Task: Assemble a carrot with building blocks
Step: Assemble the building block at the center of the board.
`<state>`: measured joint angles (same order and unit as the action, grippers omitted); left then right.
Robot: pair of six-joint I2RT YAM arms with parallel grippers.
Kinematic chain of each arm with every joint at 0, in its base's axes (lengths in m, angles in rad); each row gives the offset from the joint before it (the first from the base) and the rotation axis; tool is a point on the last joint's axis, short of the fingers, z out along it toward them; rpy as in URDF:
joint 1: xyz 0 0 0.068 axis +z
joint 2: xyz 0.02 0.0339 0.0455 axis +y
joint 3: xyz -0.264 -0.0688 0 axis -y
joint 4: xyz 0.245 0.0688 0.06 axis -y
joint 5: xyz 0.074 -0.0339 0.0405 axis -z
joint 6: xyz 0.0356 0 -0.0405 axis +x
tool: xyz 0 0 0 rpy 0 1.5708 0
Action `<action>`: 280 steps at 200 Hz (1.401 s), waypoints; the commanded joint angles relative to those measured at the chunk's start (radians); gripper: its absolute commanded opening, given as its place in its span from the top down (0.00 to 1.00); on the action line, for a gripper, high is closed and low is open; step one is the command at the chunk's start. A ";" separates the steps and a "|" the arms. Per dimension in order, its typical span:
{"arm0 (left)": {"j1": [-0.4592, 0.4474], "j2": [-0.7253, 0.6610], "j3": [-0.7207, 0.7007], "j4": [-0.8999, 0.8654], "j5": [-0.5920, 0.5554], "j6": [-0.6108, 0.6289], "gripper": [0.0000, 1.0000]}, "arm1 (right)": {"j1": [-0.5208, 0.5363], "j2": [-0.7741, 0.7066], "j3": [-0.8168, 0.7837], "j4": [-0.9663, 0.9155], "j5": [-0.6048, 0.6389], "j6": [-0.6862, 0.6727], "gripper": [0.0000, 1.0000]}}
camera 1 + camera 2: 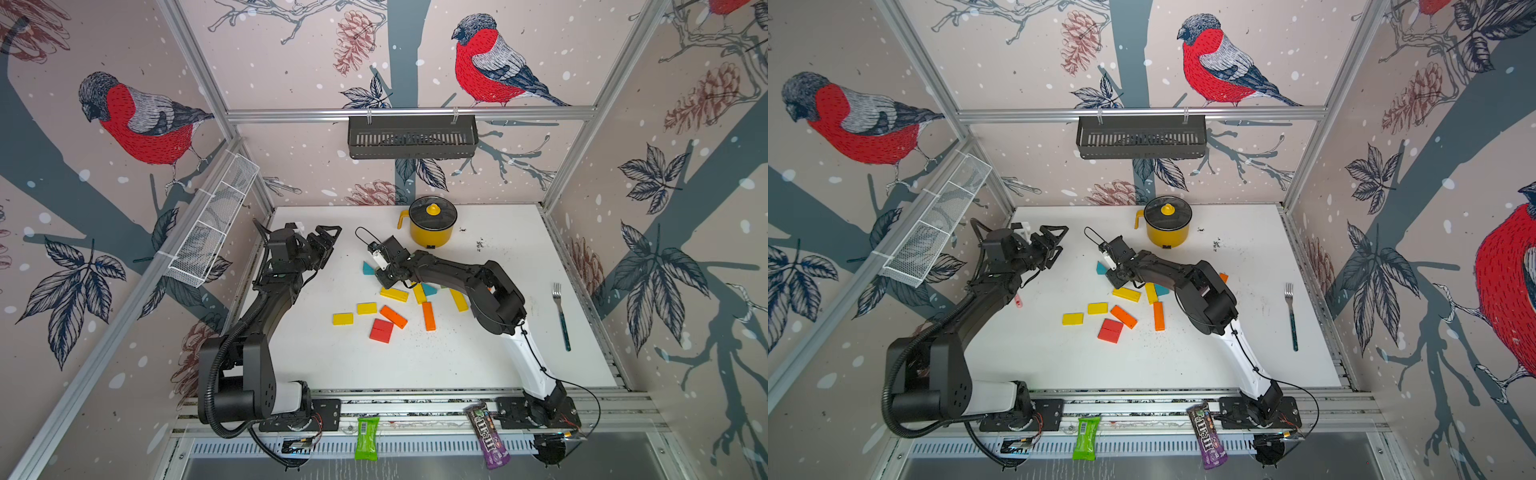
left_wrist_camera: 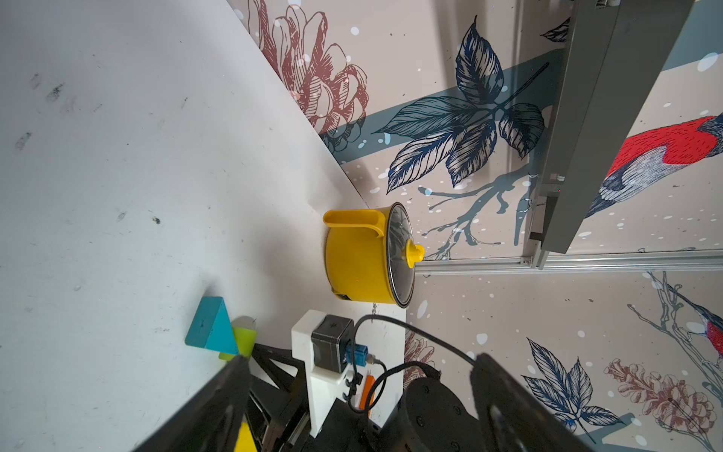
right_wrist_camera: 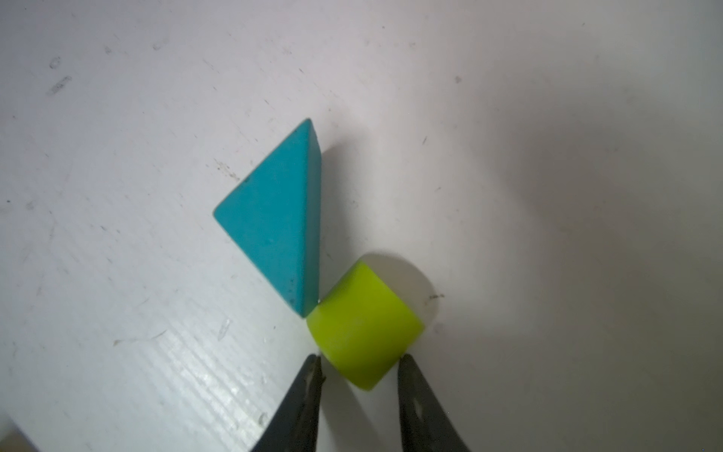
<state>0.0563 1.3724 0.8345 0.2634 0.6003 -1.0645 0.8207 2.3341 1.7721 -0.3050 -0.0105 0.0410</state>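
Behind the building blocks (image 1: 392, 316), the yellow pot (image 1: 430, 235) sits lidded, contents hidden.

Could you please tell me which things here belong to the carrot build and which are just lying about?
For the job:
teal triangles
green piece
yellow blocks
orange blocks
red block

Lying about:
pot
fork
green wrapper
purple candy bag
wire basket
black basket

Yellow lidded pot (image 1: 431, 232) at the desk's (image 1: 353, 365) rear; fork (image 1: 562, 318) at right; black basket (image 1: 411, 137) on the back rail.
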 commanded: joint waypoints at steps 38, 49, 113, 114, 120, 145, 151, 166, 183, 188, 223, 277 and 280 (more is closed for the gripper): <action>-0.003 0.000 0.008 0.011 0.003 0.011 0.11 | 0.003 0.021 0.027 -0.028 0.015 -0.030 0.66; -0.003 0.003 0.010 0.011 0.008 0.009 0.11 | 0.003 0.020 0.024 -0.027 0.016 -0.027 0.67; -0.005 0.005 0.010 0.006 0.002 0.012 0.11 | 0.016 0.013 -0.002 0.008 0.010 0.025 0.56; -0.004 0.005 0.010 0.007 0.001 0.012 0.11 | 0.017 0.014 -0.001 0.008 0.012 0.025 0.56; -0.005 0.006 0.010 0.006 0.003 0.011 0.11 | 0.018 0.016 0.000 0.010 0.018 0.027 0.56; -0.004 0.005 0.011 0.005 0.002 0.012 0.11 | 0.014 0.025 0.010 0.011 0.032 0.045 0.57; -0.005 0.004 0.011 0.004 0.001 0.014 0.11 | 0.014 0.027 0.015 0.007 0.036 0.048 0.57; -0.004 0.005 0.011 0.006 0.005 0.011 0.11 | 0.014 0.025 0.015 0.008 0.045 0.049 0.57; -0.005 0.002 0.010 0.005 0.003 0.012 0.11 | 0.012 0.025 0.018 0.008 0.046 0.054 0.57; -0.005 0.002 0.010 0.004 0.002 0.012 0.11 | 0.013 0.026 0.018 0.009 0.045 0.055 0.57; -0.007 0.005 0.011 0.004 0.003 0.012 0.11 | 0.017 0.009 0.015 0.000 0.042 0.055 0.56; -0.007 -0.001 0.012 0.004 0.003 0.014 0.11 | 0.033 -0.029 0.011 0.000 0.046 0.056 0.40; -0.007 0.000 0.012 0.004 0.004 0.012 0.11 | 0.034 -0.027 0.014 -0.001 0.046 0.054 0.39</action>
<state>0.0502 1.3769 0.8383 0.2562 0.5999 -1.0538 0.8486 2.3188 1.7763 -0.2993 0.0269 0.0841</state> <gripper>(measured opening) 0.888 0.591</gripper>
